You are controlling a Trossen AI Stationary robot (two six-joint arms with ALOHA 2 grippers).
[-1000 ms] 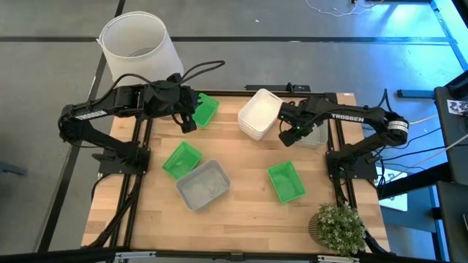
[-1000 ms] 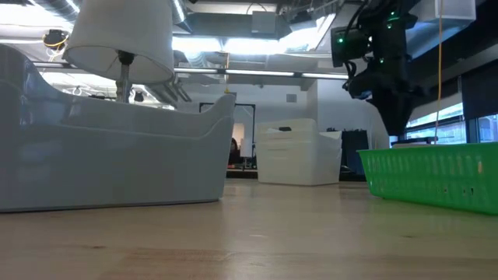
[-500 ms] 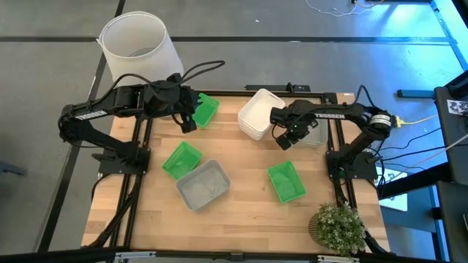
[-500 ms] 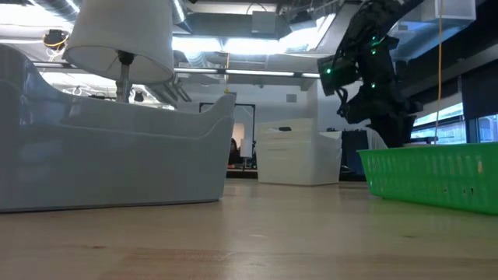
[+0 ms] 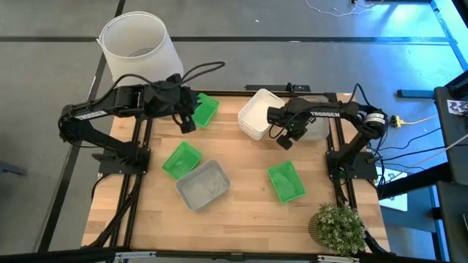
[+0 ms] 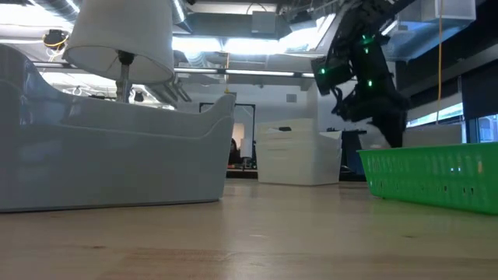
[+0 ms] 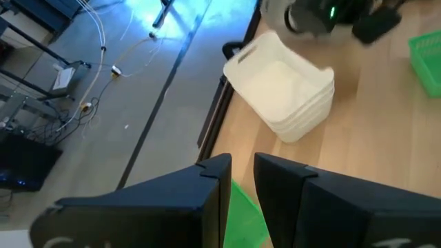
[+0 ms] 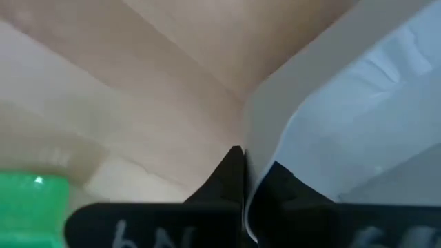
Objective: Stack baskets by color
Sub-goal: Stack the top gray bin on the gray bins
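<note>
The right gripper (image 5: 287,139) was seen closed, its fingers pressed together in the right wrist view with a thin basket wall held between them. It was positioned just beside the white basket stack (image 5: 259,115), close against the wall of the grey basket next to it, and in the right wrist view a pale basket wall (image 8: 331,110) was seen right against the fingertips. It was judged that the white stack had been gathered at the back of the desk (image 5: 241,212) so that like colours would sit together.

The left gripper (image 5: 189,123) was held over the back left of the desk, just beside a green basket (image 5: 205,109). In the left wrist view its fingers (image 7: 213,186) were seen with a narrow gap between them and a green edge showing beneath; whether that basket was gripped could not be told.

Nearer the front, a second green basket (image 5: 180,159) lay touching a translucent grey basket (image 5: 202,184), both well apart from the right gripper. A third green basket (image 5: 285,181) lay on the front side of the right gripper, near but not touching. Another grey basket (image 5: 316,134) lay partly hidden under the right arm.

The green baskets were still scattered singly, so the sorting was judged only partly done. A white lampshade (image 5: 137,45) and a potted plant (image 5: 338,228) stood at the edges.
</note>
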